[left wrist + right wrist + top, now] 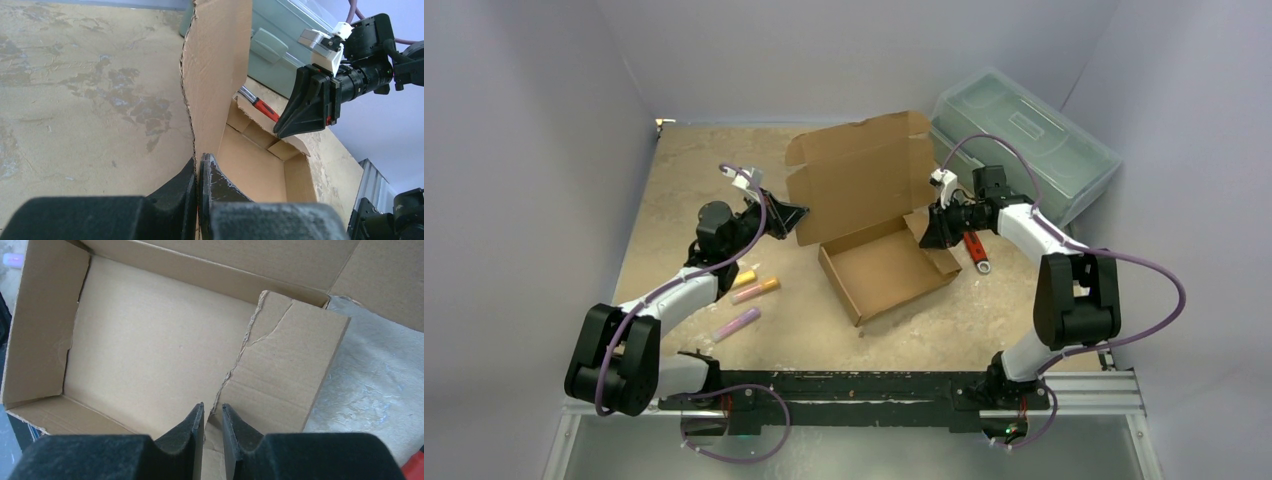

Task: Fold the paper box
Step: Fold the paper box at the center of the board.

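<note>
At the middle of the counter (679, 170) sits the paper box (884, 272), a shallow open tray whose long axis runs roughly from 8 to 2 o'clock in the overhead view. Its lid (864, 180) stands up along the 12 o'clock side.

The left hand (200, 172) is at the box's 9 o'clock. It is closed tight on the lid's side edge and holds the panel upright.

The right hand (213, 415) is at 3 o'clock, right at the tray's end. Its jaws are only narrowly apart and straddle the ragged edge of the side flap (282, 370), which leans inward. Whether they actually pinch the cardboard I cannot tell.

The coming move seems to turn on that flap. It lies directly under the right hand, hinged across the tray's long axis, and would have to swing further toward 9 o'clock into the tray. The right arm is clearly the nearer one for that.

A red-handled tool (974, 247) lies just beyond at 3 o'clock. A plastic toolbox (1024, 135) stands at 1 o'clock, and some markers (754, 290) lie at 8 o'clock.
</note>
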You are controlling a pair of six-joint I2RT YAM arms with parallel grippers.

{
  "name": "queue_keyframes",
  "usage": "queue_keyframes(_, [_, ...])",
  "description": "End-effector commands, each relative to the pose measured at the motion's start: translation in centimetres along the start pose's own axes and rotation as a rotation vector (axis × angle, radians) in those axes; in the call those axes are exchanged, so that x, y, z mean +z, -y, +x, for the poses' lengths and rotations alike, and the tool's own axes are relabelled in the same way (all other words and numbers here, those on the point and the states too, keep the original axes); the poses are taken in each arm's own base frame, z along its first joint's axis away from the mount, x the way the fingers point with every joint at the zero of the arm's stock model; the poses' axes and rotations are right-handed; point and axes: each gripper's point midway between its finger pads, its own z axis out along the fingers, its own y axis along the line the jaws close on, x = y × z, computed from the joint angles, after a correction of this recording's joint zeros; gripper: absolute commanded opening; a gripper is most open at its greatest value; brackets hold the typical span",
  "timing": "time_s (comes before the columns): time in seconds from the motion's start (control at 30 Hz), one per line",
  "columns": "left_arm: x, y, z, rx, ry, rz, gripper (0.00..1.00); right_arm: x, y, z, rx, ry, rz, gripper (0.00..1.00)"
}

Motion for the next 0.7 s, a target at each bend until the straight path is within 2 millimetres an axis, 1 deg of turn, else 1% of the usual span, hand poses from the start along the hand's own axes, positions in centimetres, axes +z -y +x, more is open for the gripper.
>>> queue_keyframes(0.0, [0.3, 1.7, -2.7, 0.060, 0.064, 0.050, 0.00, -0.4, -0.6, -1.1, -0.019, 0.025, -0.017, 0.20])
queue_keyframes(0.13, [0.3, 1.6, -2.6, 0.058, 0.062, 0.047, 0.00, -1.0, -0.9, -2.2, -0.044, 0.060, -0.009, 0.13])
queue_keyframes(0.27, [0.4, 1.6, -2.5, 0.056, 0.060, 0.048, 0.00, -1.1, 0.4, -1.7, -0.038, 0.049, 0.070, 0.00])
queue_keyframes(0.43, [0.4, 1.6, -2.5, 0.054, 0.059, 0.048, 0.00, -0.2, 2.0, -0.5, -0.004, -0.004, 0.119, 0.00])
queue_keyframes(0.57, [0.4, 1.6, -2.5, 0.054, 0.059, 0.048, 0.00, 0.6, 2.2, 0.4, 0.000, -0.044, 0.134, 0.00])
queue_keyframes(0.67, [0.4, 1.6, -2.4, 0.053, 0.057, 0.048, 0.00, 1.2, 2.1, 0.7, -0.023, -0.070, 0.149, 0.00])
